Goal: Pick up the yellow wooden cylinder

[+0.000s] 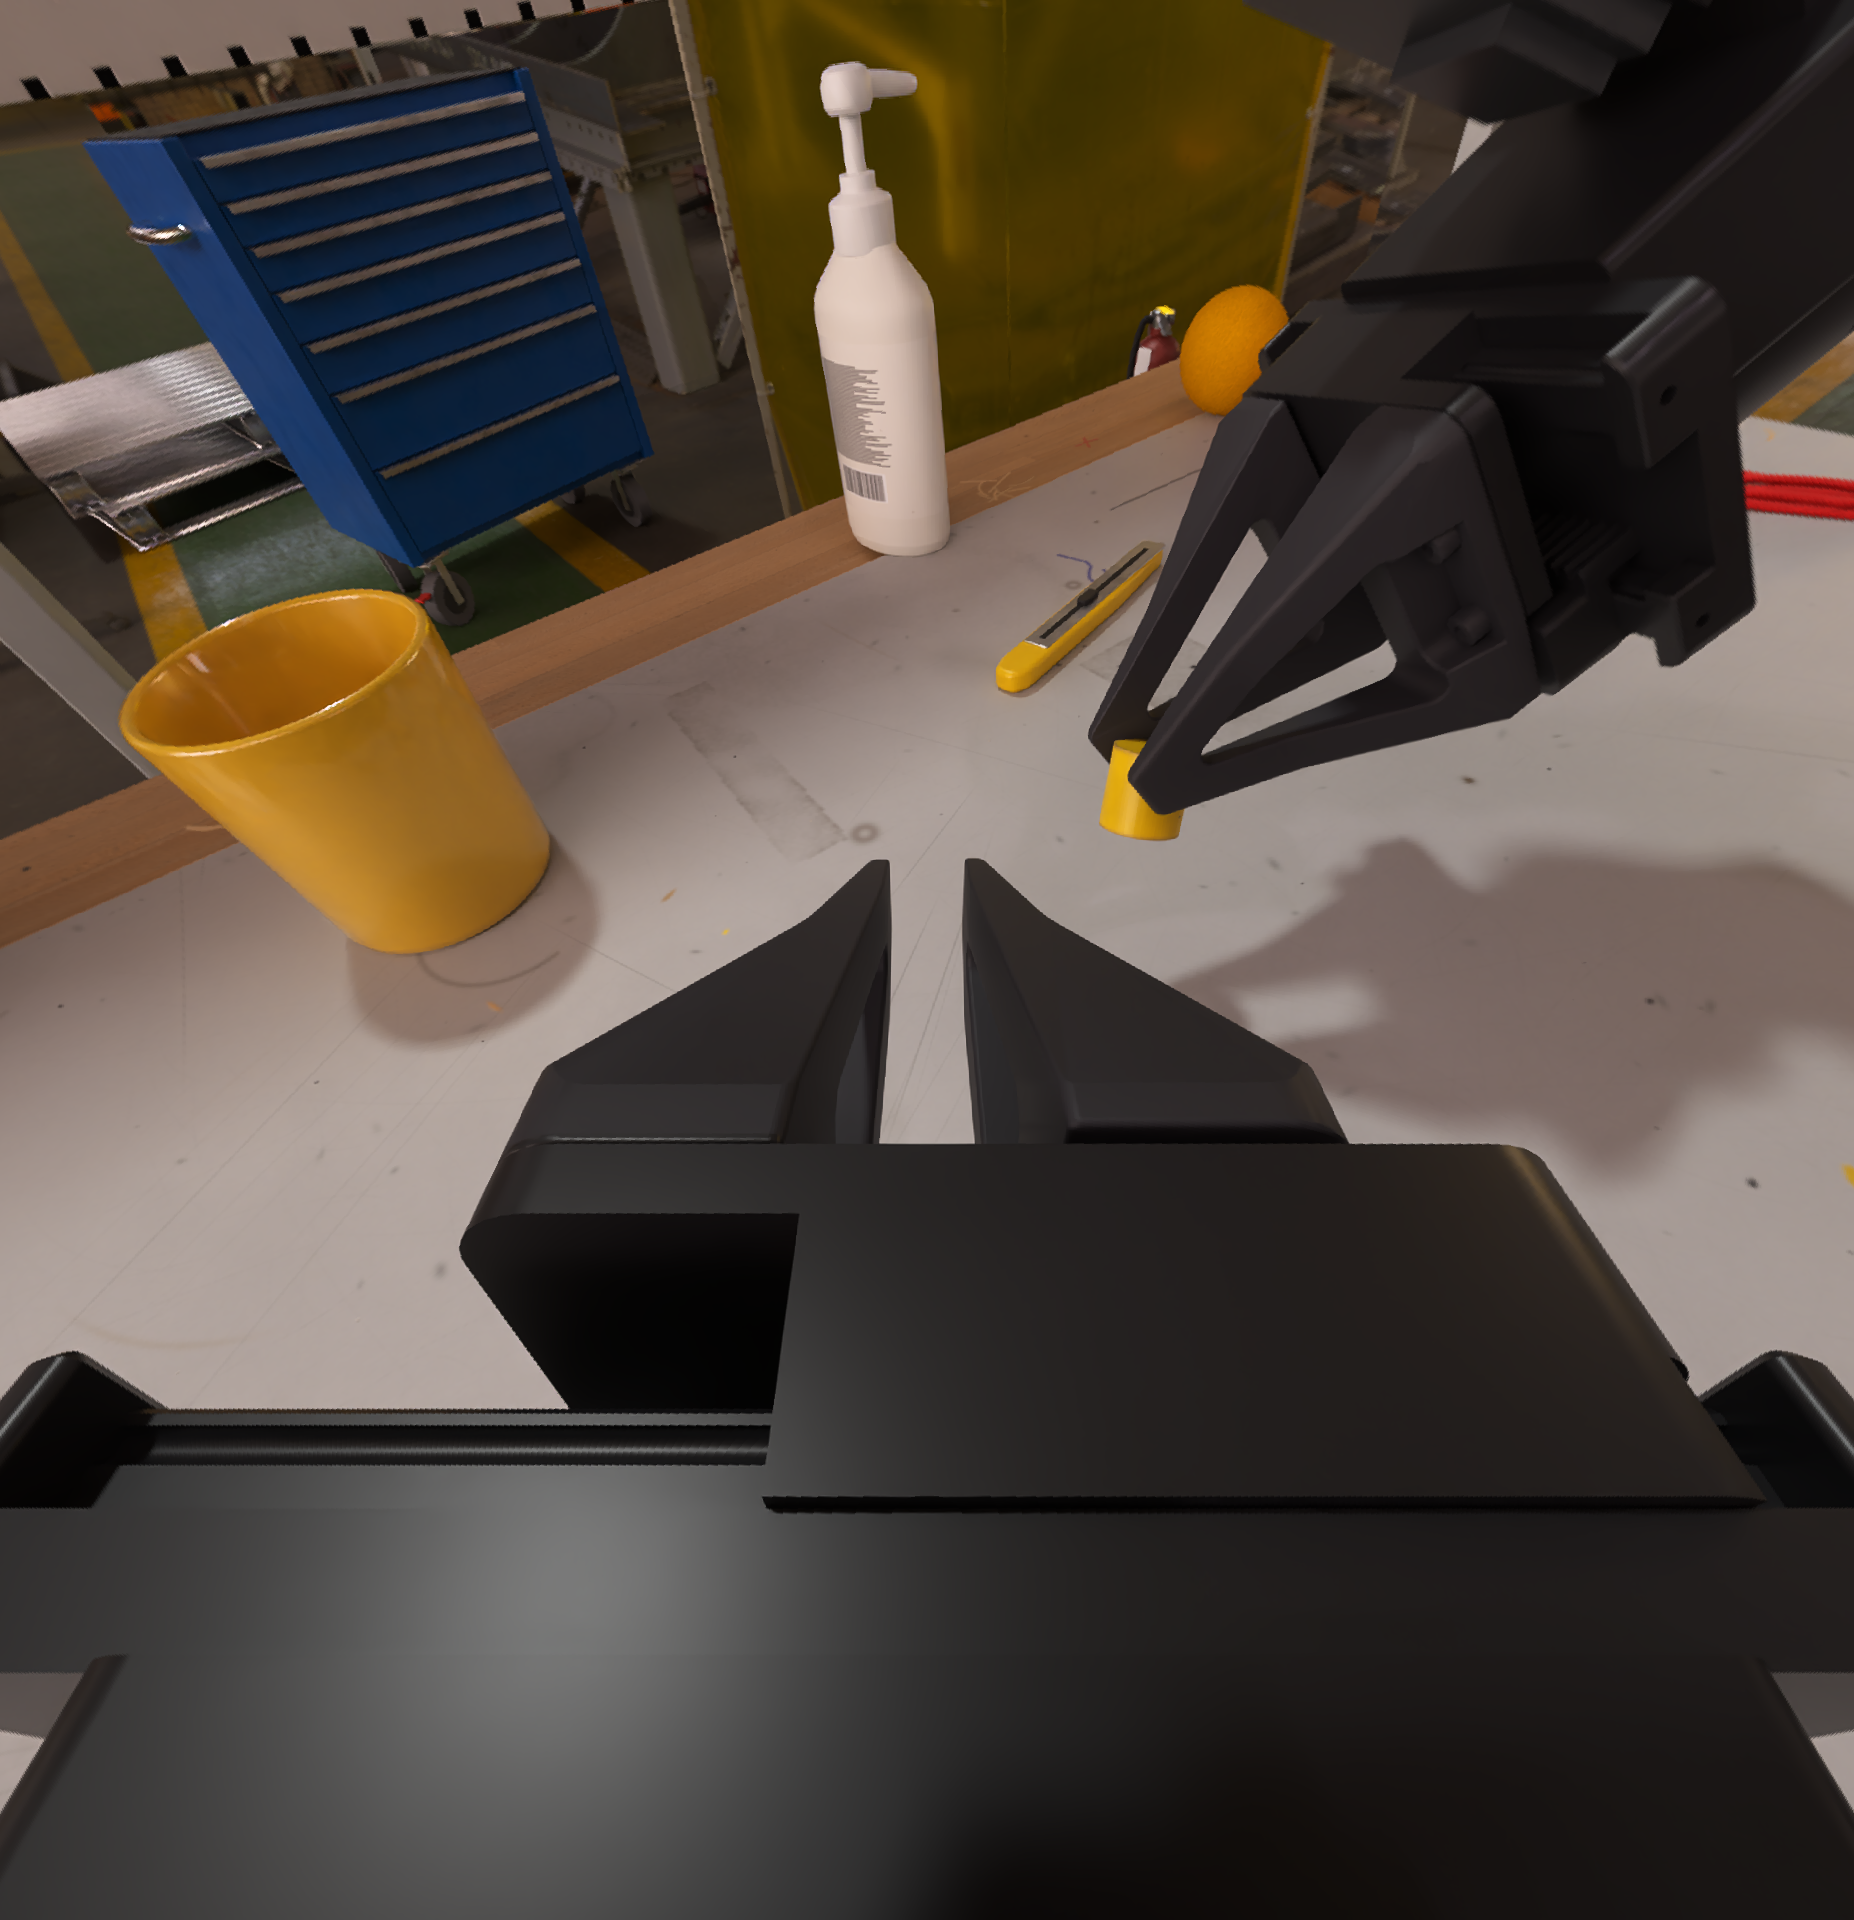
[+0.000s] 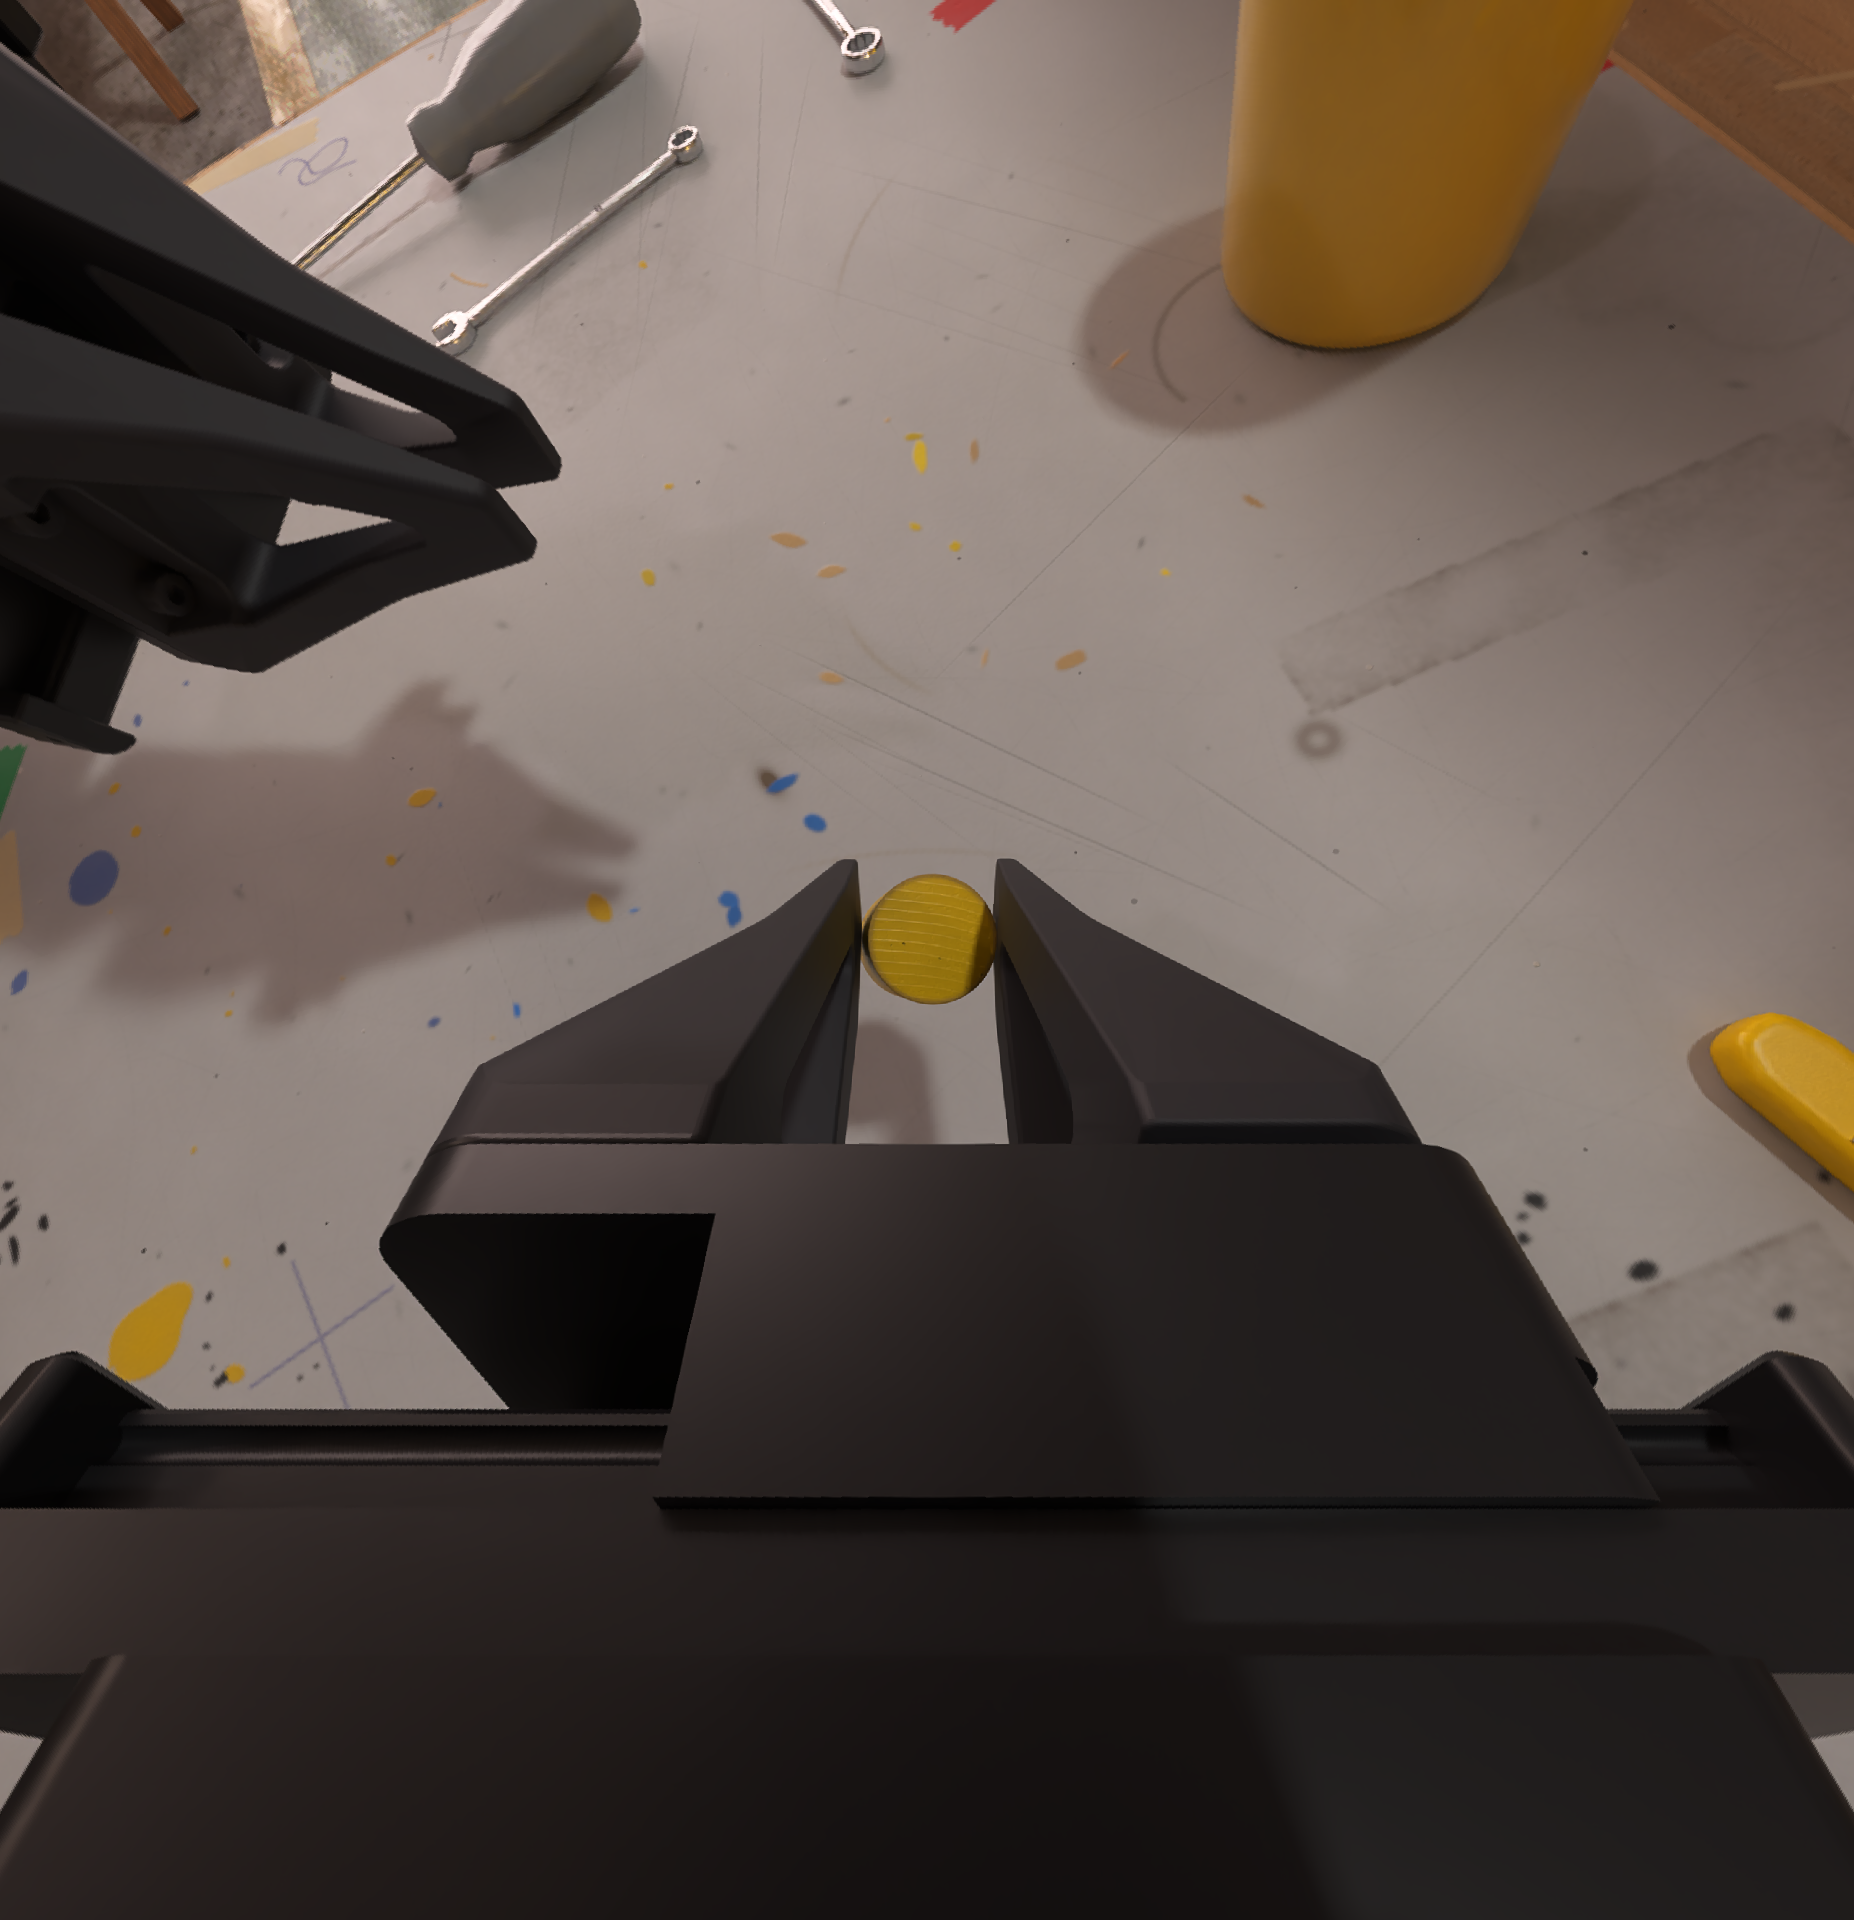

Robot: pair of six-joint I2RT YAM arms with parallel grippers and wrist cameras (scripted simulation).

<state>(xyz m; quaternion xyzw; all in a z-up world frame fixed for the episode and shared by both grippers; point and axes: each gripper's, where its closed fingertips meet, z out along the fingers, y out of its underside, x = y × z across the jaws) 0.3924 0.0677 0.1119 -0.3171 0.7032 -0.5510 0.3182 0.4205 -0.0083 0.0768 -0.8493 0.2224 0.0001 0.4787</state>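
The yellow wooden cylinder point(image 2: 928, 940) stands upright between my right gripper's point(image 2: 927, 878) two fingertips, which are shut on its sides. In the left wrist view the right gripper point(image 1: 1131, 764) comes down from the upper right and holds the cylinder point(image 1: 1136, 816) a little above the grey table point(image 1: 694, 1039); its shadow lies apart from it. My left gripper point(image 1: 928, 873) is shut and empty, with only a thin slit between its fingers, and hovers near the cylinder. It also shows at the upper left of the right wrist view point(image 2: 533, 499).
A yellow cup point(image 1: 362, 769) stands left by the table's wooden edge point(image 1: 642, 634). A white pump bottle point(image 1: 881, 364), a yellow utility knife point(image 1: 1079, 623), an orange point(image 1: 1229, 348) and red rope point(image 1: 1816, 494) lie farther back. Two wrenches point(image 2: 570, 234) and a grey-handled screwdriver point(image 2: 518, 94) lie beyond the left gripper.
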